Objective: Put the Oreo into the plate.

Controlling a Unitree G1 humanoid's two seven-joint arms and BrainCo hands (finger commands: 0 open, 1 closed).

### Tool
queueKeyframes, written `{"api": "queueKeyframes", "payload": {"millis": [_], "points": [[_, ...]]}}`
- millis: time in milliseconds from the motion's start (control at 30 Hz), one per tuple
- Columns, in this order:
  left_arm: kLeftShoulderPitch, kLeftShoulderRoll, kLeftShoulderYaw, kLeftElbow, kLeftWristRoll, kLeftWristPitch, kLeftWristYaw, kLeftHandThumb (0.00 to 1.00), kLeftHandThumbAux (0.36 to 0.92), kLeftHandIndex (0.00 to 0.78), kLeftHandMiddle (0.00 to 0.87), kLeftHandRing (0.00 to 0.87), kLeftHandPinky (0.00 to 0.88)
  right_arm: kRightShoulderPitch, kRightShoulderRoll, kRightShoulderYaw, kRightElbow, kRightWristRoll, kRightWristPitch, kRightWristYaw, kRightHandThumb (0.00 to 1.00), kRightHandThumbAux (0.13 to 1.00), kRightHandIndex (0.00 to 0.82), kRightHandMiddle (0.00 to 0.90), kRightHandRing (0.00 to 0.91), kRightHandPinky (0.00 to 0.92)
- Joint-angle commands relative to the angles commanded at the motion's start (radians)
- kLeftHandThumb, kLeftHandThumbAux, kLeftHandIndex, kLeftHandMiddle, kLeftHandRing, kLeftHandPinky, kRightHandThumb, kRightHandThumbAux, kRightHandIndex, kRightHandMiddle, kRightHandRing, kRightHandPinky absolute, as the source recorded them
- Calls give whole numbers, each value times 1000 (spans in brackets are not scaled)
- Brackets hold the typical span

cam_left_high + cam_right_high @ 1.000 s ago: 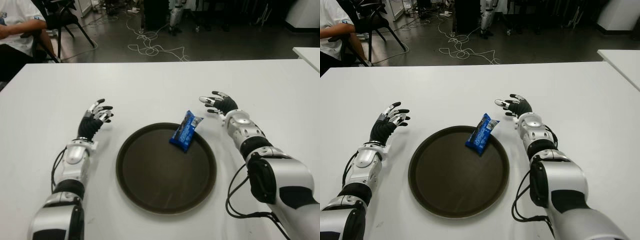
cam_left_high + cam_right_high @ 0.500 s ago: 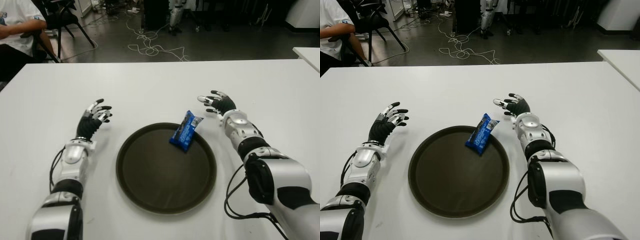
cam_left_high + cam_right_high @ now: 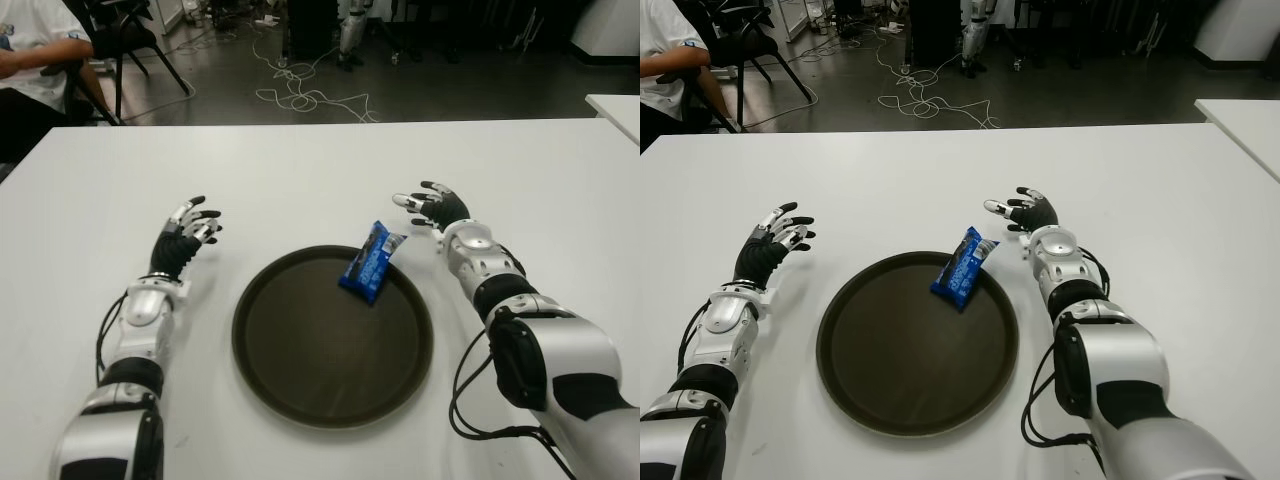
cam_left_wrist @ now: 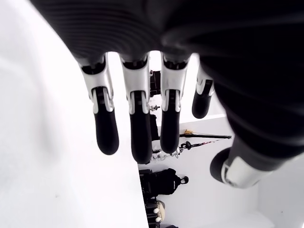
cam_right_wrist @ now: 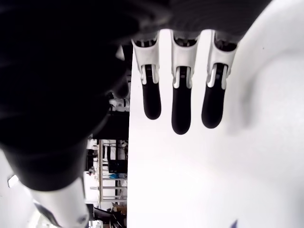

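A blue Oreo packet [image 3: 370, 260] lies across the far right rim of the round dark plate [image 3: 300, 370], partly inside it and tilted. My right hand [image 3: 430, 205] hovers just right of the packet, fingers [image 5: 180, 107] spread and holding nothing. My left hand [image 3: 188, 228] shows left of the plate, fingers [image 4: 137, 128] extended and empty.
The white table [image 3: 300, 170] stretches around the plate. A second white table corner [image 3: 615, 108] shows at the far right. Beyond the far edge are cables [image 3: 300, 90] on a dark floor, a chair [image 3: 125, 35] and a seated person [image 3: 30, 60] at the far left.
Both hands drifted slightly: the right hand moved a little away from me and left, the left hand shifted left. The Oreo packet stayed put.
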Motion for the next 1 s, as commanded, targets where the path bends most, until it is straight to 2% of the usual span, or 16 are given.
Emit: {"api": "queueKeyframes", "payload": {"millis": [367,1000], "points": [[0,-1,1,-3,-2,7,-3,299,639,158,313,351,402,3,2,4,1,-12,-9,-3,0,808,180,263,306,370],[0,-1,2,-5,-5,9,-13,227,605,144,292,333,387,4,-1,17,1,-22,-16,4,0,809,190,267,305,368]]}}
